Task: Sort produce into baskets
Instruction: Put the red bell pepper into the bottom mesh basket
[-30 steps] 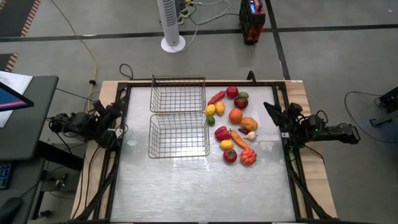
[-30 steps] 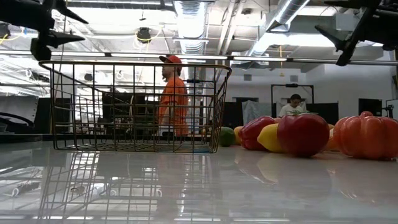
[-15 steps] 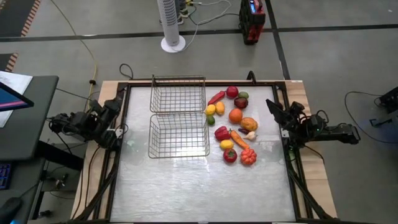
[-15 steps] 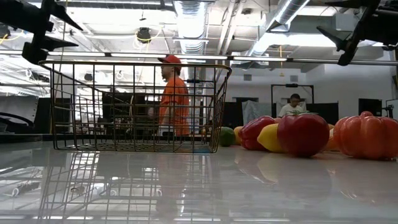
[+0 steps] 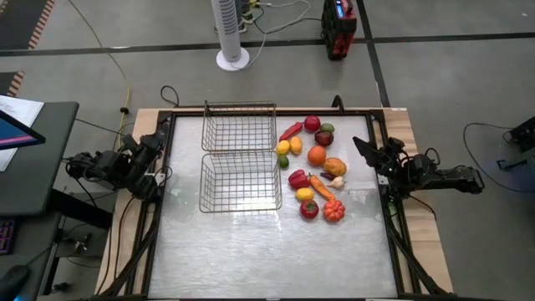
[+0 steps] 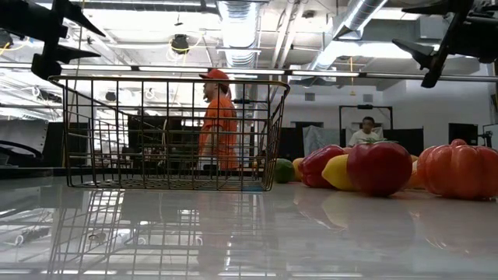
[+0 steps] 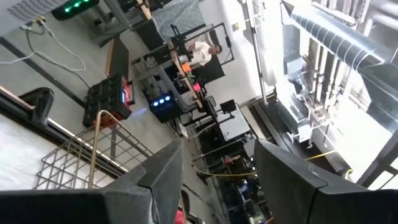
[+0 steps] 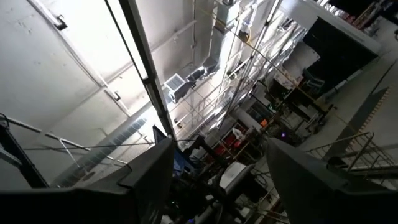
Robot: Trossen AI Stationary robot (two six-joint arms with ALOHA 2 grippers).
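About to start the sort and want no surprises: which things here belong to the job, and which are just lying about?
For the job:
- produce, a cluster on the table, right of the baskets
- far basket, empty
- near basket, empty
- left gripper, open
- right gripper, open

Lying about:
- white fan
- red and black box
- yellow cable, on the floor

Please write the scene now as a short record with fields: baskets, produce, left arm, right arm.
baskets: two wire baskets, touching, both hold nothing
produce: cluster on the table beside the baskets, toward the right arm
left gripper: raised at the table's left edge, fingers apart, holding nothing
right gripper: raised at the right edge, fingers apart, holding nothing
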